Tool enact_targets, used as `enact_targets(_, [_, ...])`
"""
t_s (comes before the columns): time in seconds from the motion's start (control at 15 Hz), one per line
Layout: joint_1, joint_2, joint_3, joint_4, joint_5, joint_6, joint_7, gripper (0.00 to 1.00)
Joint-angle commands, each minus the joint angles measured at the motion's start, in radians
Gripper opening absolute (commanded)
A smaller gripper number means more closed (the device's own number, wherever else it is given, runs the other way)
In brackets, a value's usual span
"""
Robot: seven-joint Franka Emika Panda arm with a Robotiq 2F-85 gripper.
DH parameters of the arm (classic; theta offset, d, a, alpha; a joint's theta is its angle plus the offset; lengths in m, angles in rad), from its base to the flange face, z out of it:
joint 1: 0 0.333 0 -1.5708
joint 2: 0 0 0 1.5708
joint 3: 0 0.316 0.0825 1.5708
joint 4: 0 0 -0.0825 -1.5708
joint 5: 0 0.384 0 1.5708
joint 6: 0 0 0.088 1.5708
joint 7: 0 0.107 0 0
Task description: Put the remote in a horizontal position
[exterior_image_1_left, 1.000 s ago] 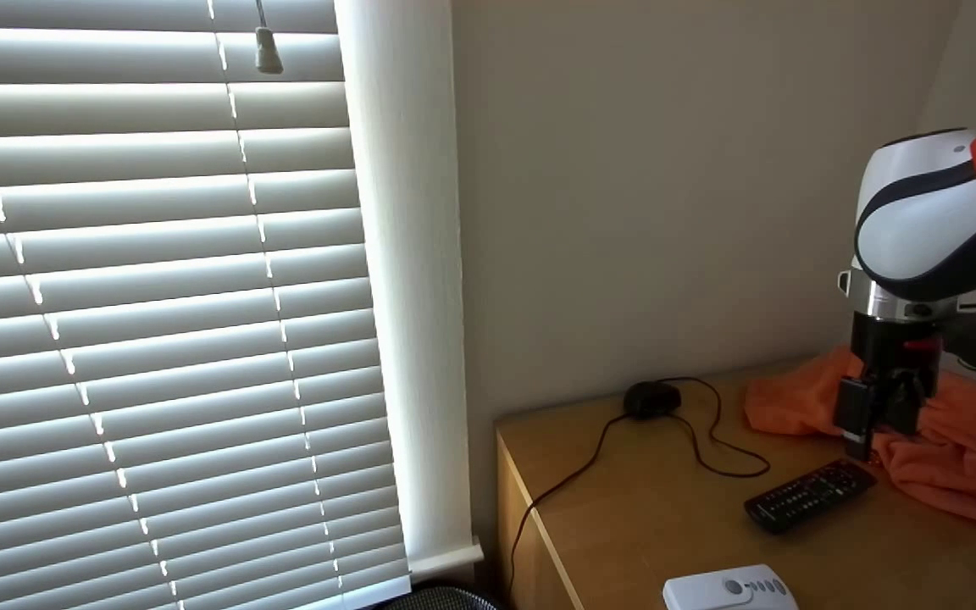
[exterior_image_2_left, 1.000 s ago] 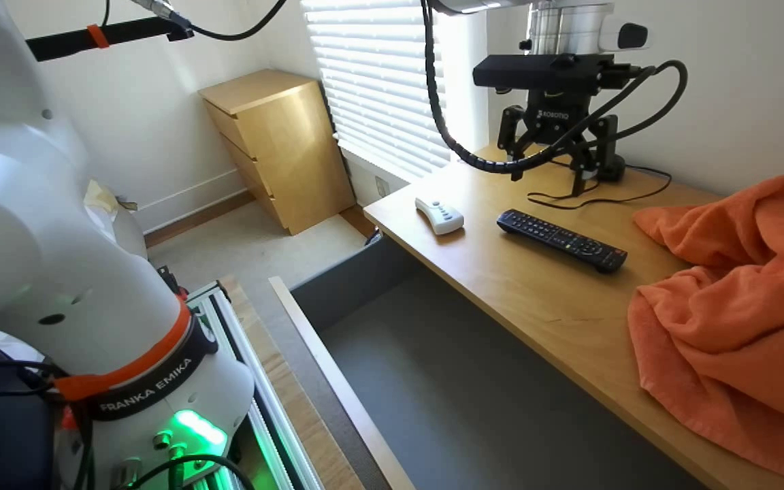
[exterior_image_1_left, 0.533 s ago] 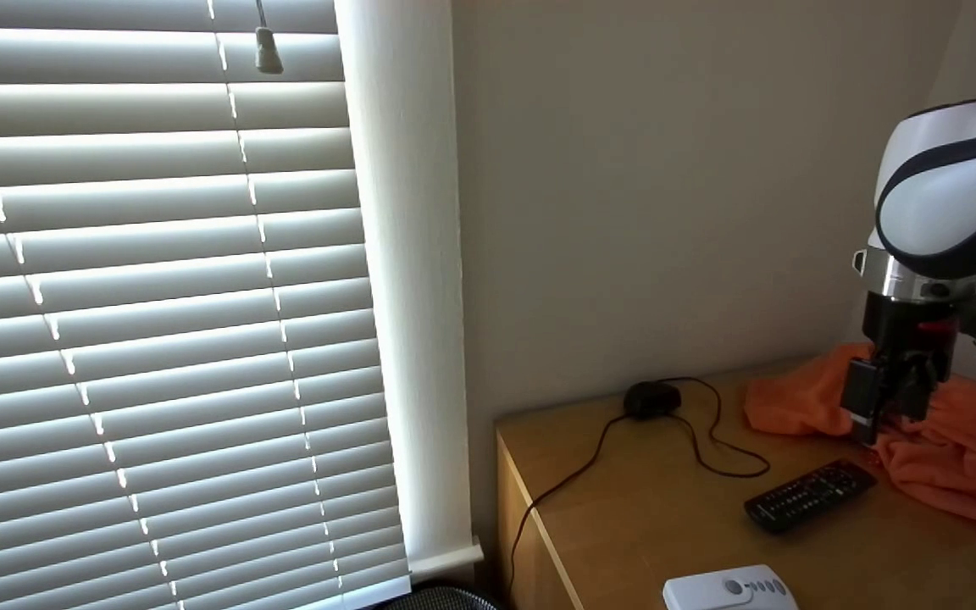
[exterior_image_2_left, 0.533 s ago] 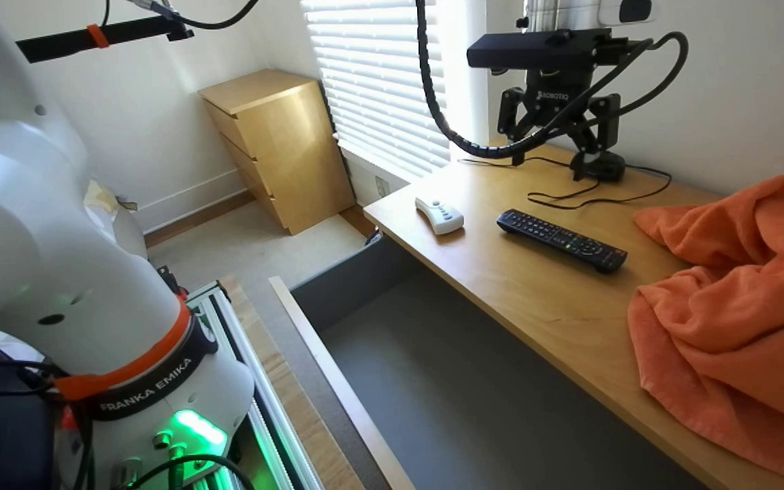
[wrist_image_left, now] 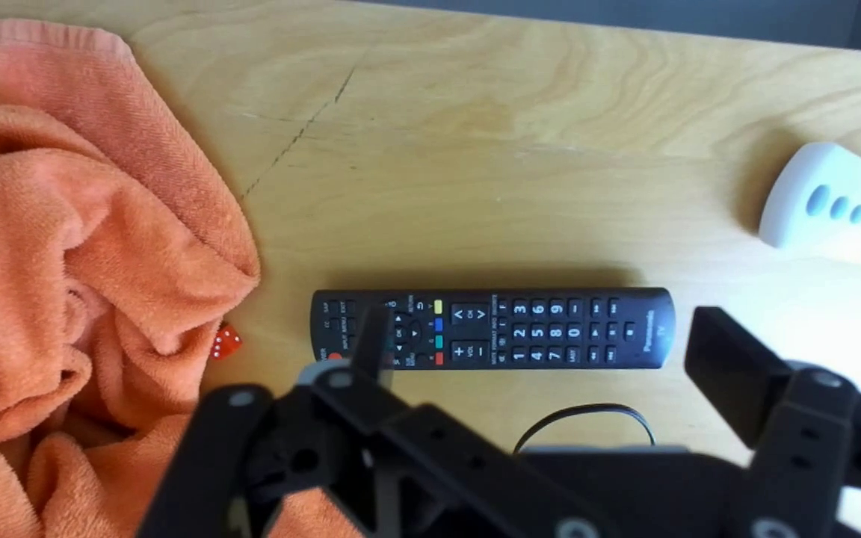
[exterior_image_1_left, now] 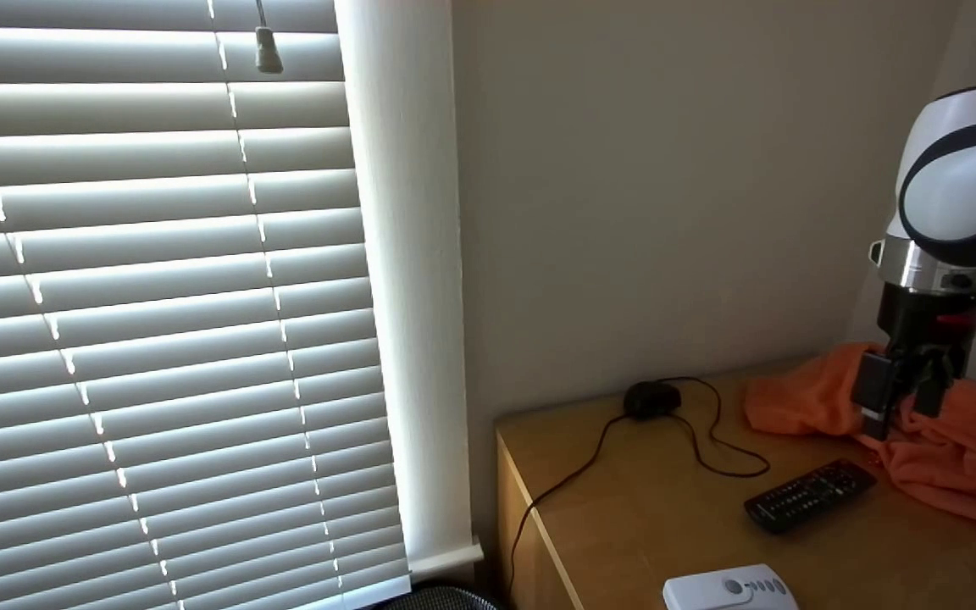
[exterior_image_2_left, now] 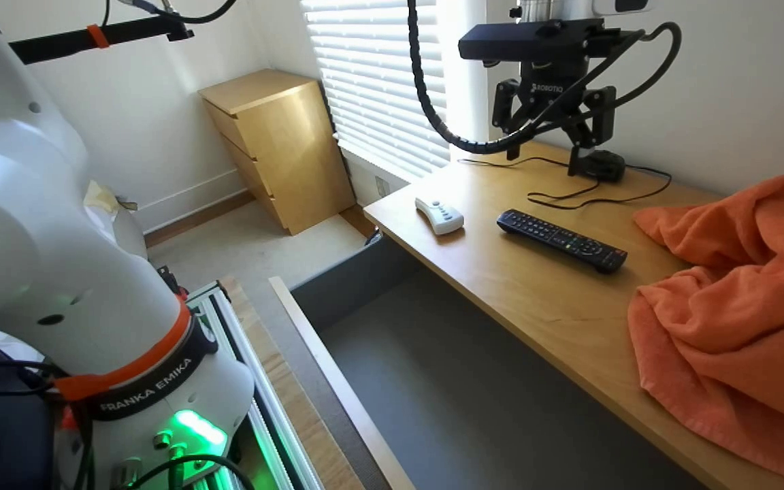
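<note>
bunched-up fuzzy orange towel (wrist_image_left: 116, 224), red die (wrist_image_left: 226, 341) right at its edge, slim black Panasonic TV remote (wrist_image_left: 492, 329) flat on the wood-grain worktop (wrist_image_left: 475, 187), gripper (wrist_image_left: 542, 340) spread wide above, blocking part of it, skinny black cable (wrist_image_left: 587, 409), curvy white remote (wrist_image_left: 841, 209)

Black hand (exterior_image_2_left: 544, 160) beneath the silvery wrist (exterior_image_1_left: 933, 268) of the white arm (exterior_image_1_left: 967, 195), fingers (wrist_image_left: 737, 377) downward and wide apart.

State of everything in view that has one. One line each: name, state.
Tool: open, holding nothing
Black remote: lying flat, buttons up, lengthwise across the wrist view
White remote: lying buttons up
Towel: crumpled
Die: lying at towel's edge
Cable: loosely looped
Near drawer: pulled open
Far drawers: look shut
Blinds: lowered, light showing through
Base light: lit green
</note>
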Motion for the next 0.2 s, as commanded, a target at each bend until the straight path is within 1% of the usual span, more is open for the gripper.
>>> enact_targets(0.0, [-0.005,-0.002,0.005,-0.001,0.001,-0.003,0.001,1.00])
enact_targets(0.13, [-0.005,-0.003,0.005,-0.003,0.002,-0.003,0.001,1.00])
